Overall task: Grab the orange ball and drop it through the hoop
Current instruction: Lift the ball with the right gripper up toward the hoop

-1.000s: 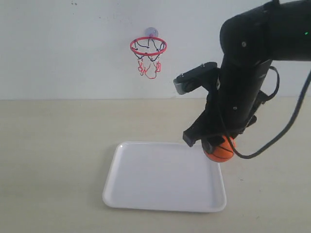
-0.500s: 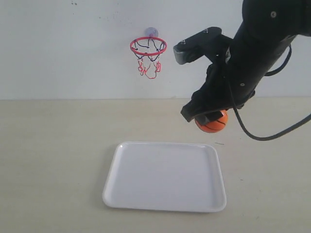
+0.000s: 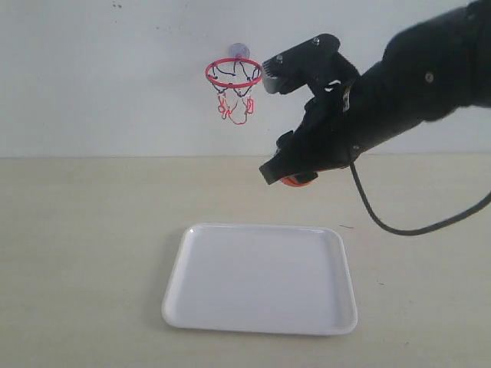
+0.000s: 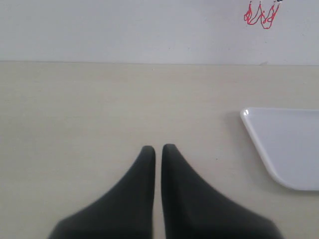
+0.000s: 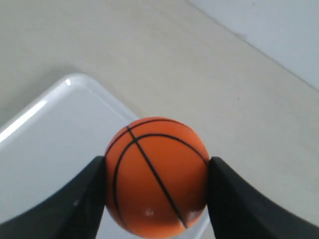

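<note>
The orange ball (image 5: 156, 175) with thin black seams is clamped between the two black fingers of my right gripper (image 5: 157, 184). In the exterior view only a sliver of the orange ball (image 3: 295, 182) shows under the right gripper (image 3: 290, 177), which hangs in the air above the far edge of the white tray (image 3: 261, 277). The hoop (image 3: 234, 74), with red ring and black-and-red net, is fixed on the wall up and to the left of that gripper. My left gripper (image 4: 158, 149) is shut and empty, low over the table; the net's red strings (image 4: 260, 15) show at its frame's edge.
The white tray's corner (image 4: 284, 144) lies near the left gripper on the beige table (image 3: 84, 245). A white wall (image 3: 100, 77) rises behind the table. The right arm's black cable (image 3: 399, 228) loops down at the right.
The right gripper has lifted the ball from beside the tray's right edge, moving up and left toward the hoop. The ball is now mostly hidden behind the gripper.
</note>
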Tool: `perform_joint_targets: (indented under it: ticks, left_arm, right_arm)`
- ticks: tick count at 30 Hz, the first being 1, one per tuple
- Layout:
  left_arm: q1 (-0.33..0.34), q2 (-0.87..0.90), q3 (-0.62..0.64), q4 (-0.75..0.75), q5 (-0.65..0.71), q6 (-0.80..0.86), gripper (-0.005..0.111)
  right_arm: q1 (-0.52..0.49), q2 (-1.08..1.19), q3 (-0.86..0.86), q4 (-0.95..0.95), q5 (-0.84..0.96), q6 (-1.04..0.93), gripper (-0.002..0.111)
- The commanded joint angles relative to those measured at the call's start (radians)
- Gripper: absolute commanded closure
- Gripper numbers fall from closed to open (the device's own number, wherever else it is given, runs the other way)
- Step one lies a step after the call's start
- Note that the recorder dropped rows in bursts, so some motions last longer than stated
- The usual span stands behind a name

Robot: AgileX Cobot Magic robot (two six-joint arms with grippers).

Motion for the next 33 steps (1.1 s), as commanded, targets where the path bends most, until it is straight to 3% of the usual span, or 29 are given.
perform_joint_targets:
  ticks: [1, 8, 16, 19, 23, 26, 29, 33]
  left_arm:
    - [0.002, -0.004, 0.004, -0.011, -0.002, 0.003, 0.103]
    - [0.002, -0.004, 0.004, -0.011, -0.002, 0.003, 0.103]
    - [0.002, -0.004, 0.004, -0.011, -0.002, 0.003, 0.103]
    - [0.002, -0.004, 0.004, -0.011, -0.002, 0.003, 0.103]
    - [0.002, -0.004, 0.004, -0.011, -0.002, 0.003, 0.103]
    - [0.002, -0.004, 0.004, -0.011, -0.002, 0.003, 0.103]
    - [0.002, -0.004, 0.004, -0.011, -0.002, 0.003, 0.103]
    - [0.002, -0.004, 0.004, -0.011, -0.002, 0.003, 0.103]
  right_arm:
    - [0.000, -0.009, 0.121, 0.006, -0.372, 0.014, 0.108]
    - [0.000, -0.006, 0.187, 0.090, -0.608, 0.067, 0.108]
    - [-0.007, -0.006, 0.187, 0.113, -0.630, -0.003, 0.108]
    - [-0.060, -0.006, 0.187, 0.221, -0.630, -0.001, 0.108]
    - [-0.203, -0.006, 0.187, 0.323, -0.620, 0.051, 0.108]
    - [-0.280, -0.006, 0.187, 0.243, -0.618, 0.091, 0.108]
    - [-0.290, -0.003, 0.171, 0.111, -0.622, 0.187, 0.108]
    - [-0.286, 0.060, 0.082, -0.226, -0.741, 0.571, 0.108]
